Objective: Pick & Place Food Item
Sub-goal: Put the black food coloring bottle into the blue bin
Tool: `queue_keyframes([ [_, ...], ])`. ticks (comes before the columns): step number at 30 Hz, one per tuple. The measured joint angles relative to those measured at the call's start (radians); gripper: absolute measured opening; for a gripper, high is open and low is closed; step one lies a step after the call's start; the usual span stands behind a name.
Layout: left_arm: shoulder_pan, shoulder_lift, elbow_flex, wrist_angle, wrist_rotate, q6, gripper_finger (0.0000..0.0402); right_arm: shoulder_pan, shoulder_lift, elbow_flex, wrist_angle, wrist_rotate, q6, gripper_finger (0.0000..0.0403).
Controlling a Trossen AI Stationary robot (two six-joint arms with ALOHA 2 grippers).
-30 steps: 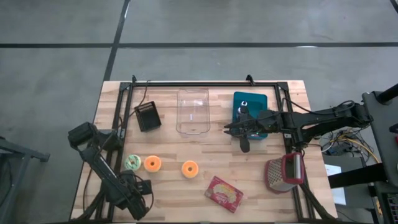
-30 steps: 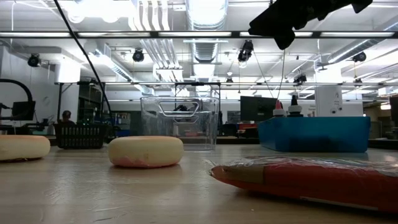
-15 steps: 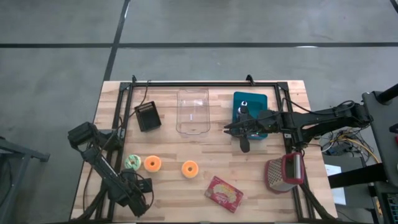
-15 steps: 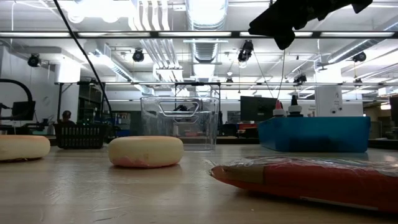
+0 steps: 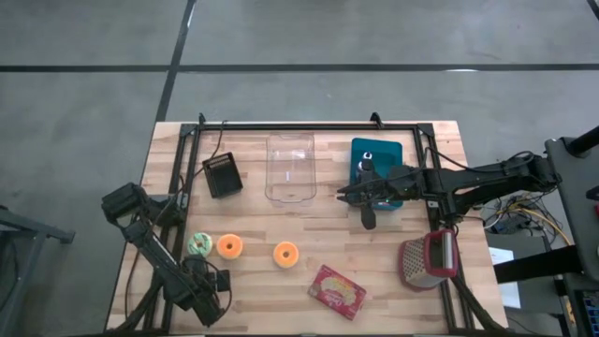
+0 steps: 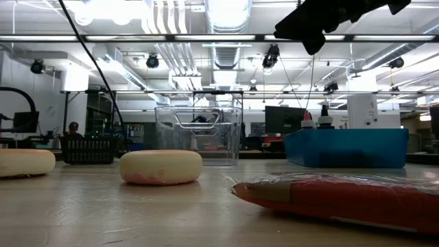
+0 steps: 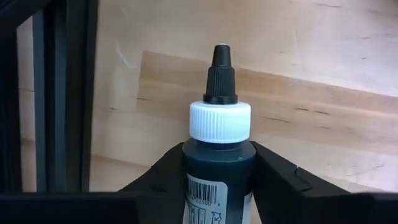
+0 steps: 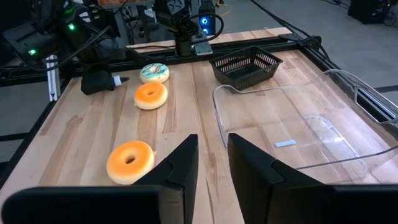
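Left fingers (image 7: 273, 174) clamp bottle (image 7: 219, 155), nozzle pointing sideways out of them; right fingers (image 8: 180, 163) slightly parted, holding nothing.

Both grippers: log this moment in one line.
left gripper: shut on bottle | right gripper: nearly shut, empty, beside clear bin

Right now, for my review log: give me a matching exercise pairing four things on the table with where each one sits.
Things:
1. dark bottle
2. blue bin
3. red packet
4. green donut

Places:
A. under the right arm
B. beside an orange donut
C. in the left pincer
D. near table edge, right of the donuts

Pairs: 1-C, 2-A, 3-D, 4-B
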Motion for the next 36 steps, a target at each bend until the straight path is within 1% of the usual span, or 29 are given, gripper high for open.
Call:
queue_keyframes([
  [2, 0.000, 0.000, 0.000, 0.001, 0.001, 0.001, 0.0141, 0.000, 0.000, 0.000, 0.000, 0.000, 0.000, 0.0087],
  [7, 0.000, 0.000, 0.000, 0.002, 0.001, 0.001, 0.0159, 0.000, 0.000, 0.000, 0.000, 0.000, 0.000, 0.0081],
  [13, 0.000, -0.003, 0.000, 0.003, -0.005, 0.007, 0.0159, 0.000, 0.000, 0.000, 0.000, 0.000, 0.000, 0.0073],
  [19, 0.002, -0.017, -0.001, 0.016, -0.033, 0.027, 0.0158, 0.000, 0.000, 0.000, 0.000, 0.000, 0.000, 0.0078],
  [29, 0.035, -0.065, -0.001, -0.025, -0.229, 0.166, 0.0158, 0.000, 0.000, 0.000, 0.000, 0.000, 0.000, 0.0089],
  [36, 0.094, -0.095, 0.006, -0.031, -0.442, 0.335, 0.0158, 0.000, -0.001, 0.000, 0.000, 0.000, 0.000, 0.0081],
])
